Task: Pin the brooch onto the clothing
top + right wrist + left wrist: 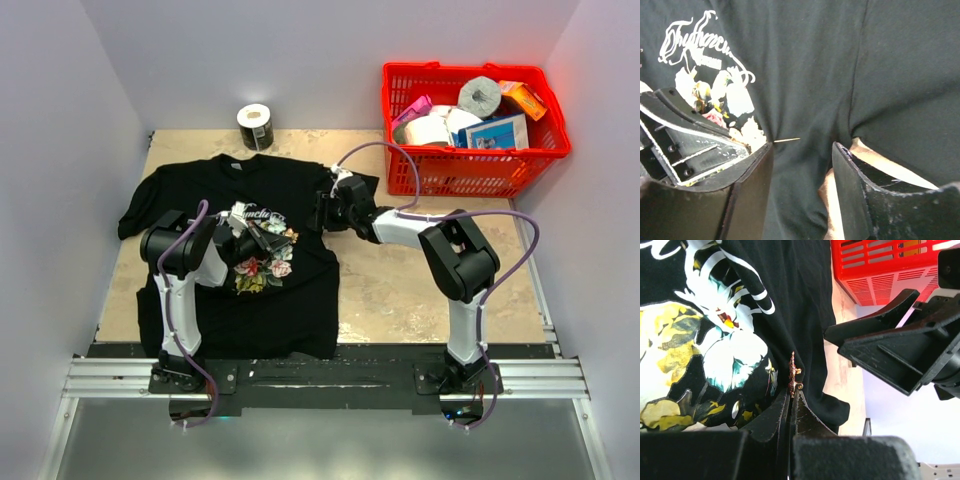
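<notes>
Looking at a tiny glittery brooch pinched edge-on in the clamped left hand, right against the soft black T-shirt on the beige counter, beside the rose print. Also seeing the right hand half open over wrinkled cloth nearby.

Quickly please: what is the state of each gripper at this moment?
Left gripper: closed, holding the brooch.
Right gripper: open, holding nothing.
</notes>
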You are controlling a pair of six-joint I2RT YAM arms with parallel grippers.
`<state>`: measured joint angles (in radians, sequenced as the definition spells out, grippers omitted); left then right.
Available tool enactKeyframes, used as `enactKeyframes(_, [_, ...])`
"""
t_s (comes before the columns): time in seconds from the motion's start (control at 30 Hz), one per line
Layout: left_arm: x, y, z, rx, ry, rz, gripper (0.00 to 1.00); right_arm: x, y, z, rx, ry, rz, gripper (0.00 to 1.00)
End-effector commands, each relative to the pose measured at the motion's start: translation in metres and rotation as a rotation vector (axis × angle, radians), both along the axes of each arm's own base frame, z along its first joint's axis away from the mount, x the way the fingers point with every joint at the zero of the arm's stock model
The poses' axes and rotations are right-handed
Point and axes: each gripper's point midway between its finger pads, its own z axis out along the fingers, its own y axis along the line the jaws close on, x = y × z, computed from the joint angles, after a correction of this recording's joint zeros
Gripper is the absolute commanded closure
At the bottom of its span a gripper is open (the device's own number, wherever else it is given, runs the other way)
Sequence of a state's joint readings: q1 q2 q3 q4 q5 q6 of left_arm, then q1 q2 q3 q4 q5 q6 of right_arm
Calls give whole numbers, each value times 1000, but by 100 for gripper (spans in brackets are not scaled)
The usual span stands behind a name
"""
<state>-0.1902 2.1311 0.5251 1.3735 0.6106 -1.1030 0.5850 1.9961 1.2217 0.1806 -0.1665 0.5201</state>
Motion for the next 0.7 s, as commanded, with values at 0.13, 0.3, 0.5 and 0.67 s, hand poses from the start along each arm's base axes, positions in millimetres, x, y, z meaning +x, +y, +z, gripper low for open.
enactKeyframes(0.13, [-4,-3,116,-157,-475,-12,100,-13,7,14,74,7,43,43])
enactKeyframes(0.3, [-1,-7,121,-152,-437,-26,100,-24,14,29,163,11,79,43])
enactKeyframes(0.5, [6,-17,132,-119,-409,-94,100,-29,12,54,211,-23,92,41])
enactKeyframes(0.67, [6,-24,121,-138,-345,-134,100,-30,8,72,252,-45,74,41])
